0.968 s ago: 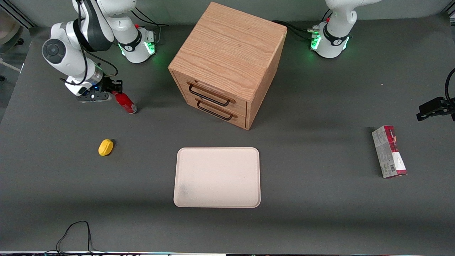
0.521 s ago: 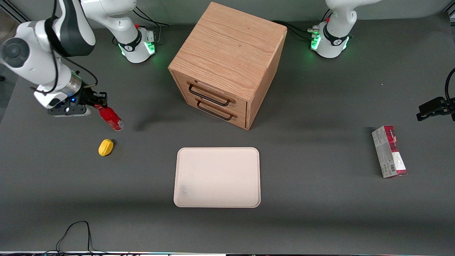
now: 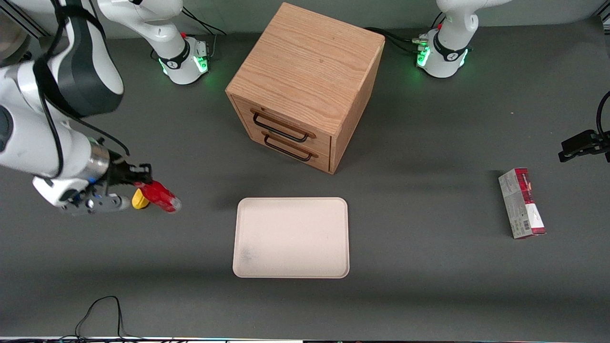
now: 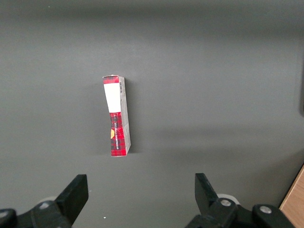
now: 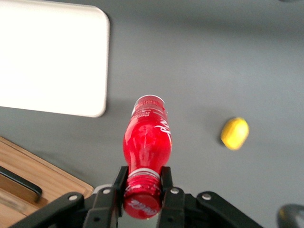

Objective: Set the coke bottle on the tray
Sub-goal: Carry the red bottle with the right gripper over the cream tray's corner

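Note:
My right gripper [image 3: 138, 183] is shut on the neck of the coke bottle [image 3: 162, 198], a small red bottle with a red cap, and holds it tilted in the air above the table, toward the working arm's end. In the right wrist view the fingers [image 5: 167, 183] clamp the bottle [image 5: 147, 142] just under its cap. The pale cream tray [image 3: 291, 237] lies flat on the table, nearer to the front camera than the wooden cabinet; it holds nothing. It also shows in the right wrist view [image 5: 52, 57].
A yellow lemon-like lump [image 3: 138, 202] lies on the table beneath the gripper, partly hidden by it. A wooden two-drawer cabinet [image 3: 305, 85] stands at the table's middle. A red-and-grey carton [image 3: 521, 202] lies toward the parked arm's end. A black cable [image 3: 102, 314] lies at the front edge.
My gripper has lifted the coke bottle off the table and carried it toward the front camera, to above the yellow lump. The tray and the other things have not moved.

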Robot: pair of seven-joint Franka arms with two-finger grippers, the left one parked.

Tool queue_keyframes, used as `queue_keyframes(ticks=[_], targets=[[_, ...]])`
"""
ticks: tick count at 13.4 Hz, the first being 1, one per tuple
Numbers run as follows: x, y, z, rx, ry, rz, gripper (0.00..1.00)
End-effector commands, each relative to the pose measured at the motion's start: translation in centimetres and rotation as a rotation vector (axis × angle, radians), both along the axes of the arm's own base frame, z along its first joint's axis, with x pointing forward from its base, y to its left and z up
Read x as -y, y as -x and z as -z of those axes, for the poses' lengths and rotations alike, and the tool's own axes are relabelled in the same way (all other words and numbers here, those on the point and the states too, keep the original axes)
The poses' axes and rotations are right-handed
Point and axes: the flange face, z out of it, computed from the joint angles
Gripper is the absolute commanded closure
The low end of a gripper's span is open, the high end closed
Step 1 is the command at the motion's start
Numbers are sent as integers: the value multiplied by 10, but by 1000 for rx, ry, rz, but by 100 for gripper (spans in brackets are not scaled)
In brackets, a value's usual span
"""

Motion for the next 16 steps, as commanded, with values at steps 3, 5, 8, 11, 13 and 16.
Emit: queue_keyframes(ticks=[3,5,8,11,13,16], targets=[[-103,-61,51,103,-84,1,100],[-134,-70,98,131,-86,19,100],[-143,-75,139,126,-74,10,100],[-141,-80,164,137,-51,7,100],[-139,-82,171,143,-29,8,100],[-143,-85,179,169,-45,19,100]])
